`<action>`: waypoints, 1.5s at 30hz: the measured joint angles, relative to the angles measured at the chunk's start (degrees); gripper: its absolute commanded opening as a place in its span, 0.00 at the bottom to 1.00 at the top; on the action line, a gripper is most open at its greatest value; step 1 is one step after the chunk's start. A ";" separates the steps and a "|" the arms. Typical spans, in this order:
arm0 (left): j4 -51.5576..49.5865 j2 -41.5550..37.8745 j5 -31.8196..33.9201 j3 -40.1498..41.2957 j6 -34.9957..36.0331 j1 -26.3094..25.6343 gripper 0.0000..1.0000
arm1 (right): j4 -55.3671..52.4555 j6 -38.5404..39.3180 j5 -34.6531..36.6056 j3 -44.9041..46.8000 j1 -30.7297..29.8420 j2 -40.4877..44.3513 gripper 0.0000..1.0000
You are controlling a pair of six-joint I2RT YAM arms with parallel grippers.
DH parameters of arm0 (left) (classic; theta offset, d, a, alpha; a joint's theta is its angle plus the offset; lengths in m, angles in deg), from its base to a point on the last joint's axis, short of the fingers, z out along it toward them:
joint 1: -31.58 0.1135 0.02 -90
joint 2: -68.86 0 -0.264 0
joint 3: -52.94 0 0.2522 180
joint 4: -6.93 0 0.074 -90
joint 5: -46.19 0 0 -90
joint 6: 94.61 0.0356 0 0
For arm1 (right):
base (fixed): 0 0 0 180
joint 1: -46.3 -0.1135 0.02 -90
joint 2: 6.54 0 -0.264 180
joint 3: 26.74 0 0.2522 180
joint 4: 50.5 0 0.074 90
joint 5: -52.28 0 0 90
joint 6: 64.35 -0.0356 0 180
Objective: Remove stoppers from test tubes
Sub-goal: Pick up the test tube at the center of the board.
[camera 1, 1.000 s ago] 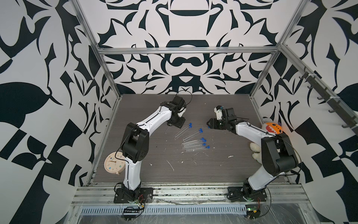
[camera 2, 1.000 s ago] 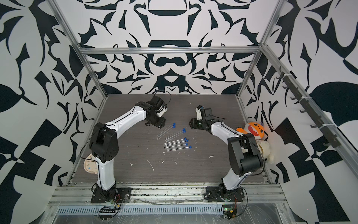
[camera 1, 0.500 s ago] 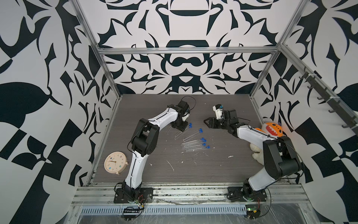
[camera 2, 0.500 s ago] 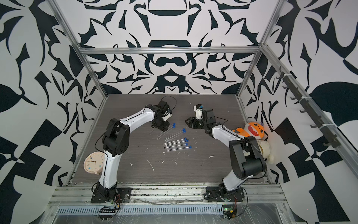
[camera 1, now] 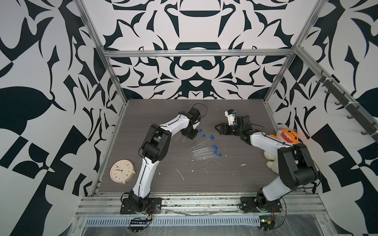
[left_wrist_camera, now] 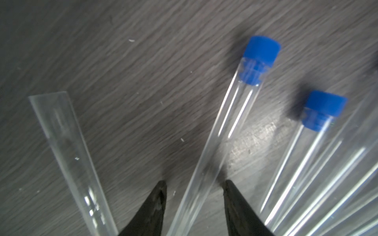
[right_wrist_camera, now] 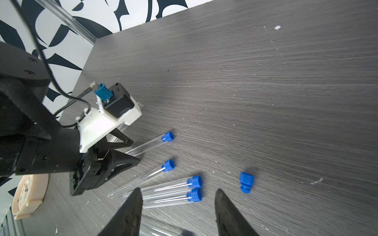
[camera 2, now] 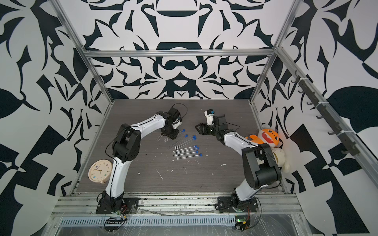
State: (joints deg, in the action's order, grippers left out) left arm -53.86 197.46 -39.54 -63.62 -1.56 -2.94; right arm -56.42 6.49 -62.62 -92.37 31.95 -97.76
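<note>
Grey wood-grain table [camera 1: 155, 110] lies bare toward its far and near edges. Test tubes [camera 1: 204, 152] with blue stoppers [camera 1: 214, 146] fan out at centre frame. Left gripper [left_wrist_camera: 194, 183] straddles one tube, jaws apart, seemingly not touching it. Right gripper [right_wrist_camera: 177, 191] hangs parted and empty. Clock [camera 1: 122, 171] sits lower left, plush toy [camera 1: 287, 137] at the right edge.

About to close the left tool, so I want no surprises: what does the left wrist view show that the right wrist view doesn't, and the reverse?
Left wrist only: gaps on both sides between the left tool and the stoppered tube it straddles, so not yet clamped; an unstoppered tube with its open end plain beside it. Right wrist only: a loose stopper on the table, the clock, and the open, empty right tool. Both: the left tool, that stoppered tube and its stoppered neighbour.
</note>
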 measured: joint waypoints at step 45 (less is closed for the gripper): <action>2.89 -0.52 -3.02 -0.55 0.94 -1.11 0.03 | 2.34 -5.70 -3.80 0.63 1.90 1.25 0.57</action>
State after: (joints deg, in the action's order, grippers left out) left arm -50.97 196.93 -42.56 -64.17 -0.62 -4.05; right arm -54.08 0.79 -66.43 -91.74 33.85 -96.52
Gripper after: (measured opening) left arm 0.174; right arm 0.574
